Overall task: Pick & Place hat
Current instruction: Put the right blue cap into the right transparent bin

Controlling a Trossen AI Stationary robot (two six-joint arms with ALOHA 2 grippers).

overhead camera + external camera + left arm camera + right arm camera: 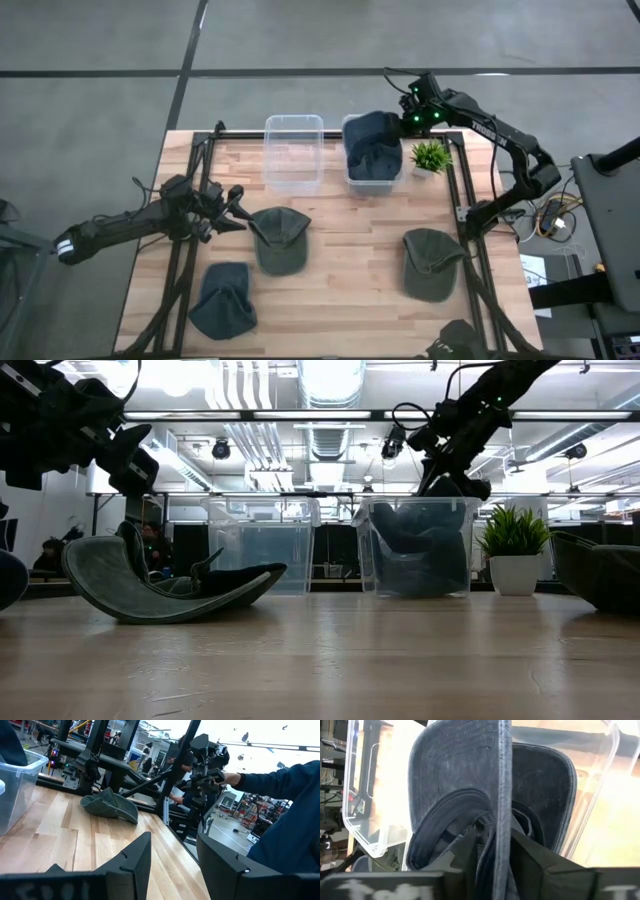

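Right arm is up over the far bins now, its jaws [398, 118] opening to let go of the blue cap [373, 145]. The wrist camera shows the cap's edge loose between the two dark fingers [470, 851]. The cap sits directly under them, already down inside the clear bin [351, 176], its crown filling most of it. Just beside that bin, on the side away from the other arm, stands a little potted plant [431, 156]. On the other side, touching or nearly so, sits a second clear bin [293, 150], nothing in it that I can see.

The left arm waits well above the counter [340, 260], jaws [236, 207] spread apart and gripping nothing. Right in front of them lies a green cap [279, 238], upturned, brim toward the tips. Another blue cap [223, 298] lies nearer the counter's front edge, off to the side of those jaws. A second green cap [431, 262] lies well apart from them, across the counter.
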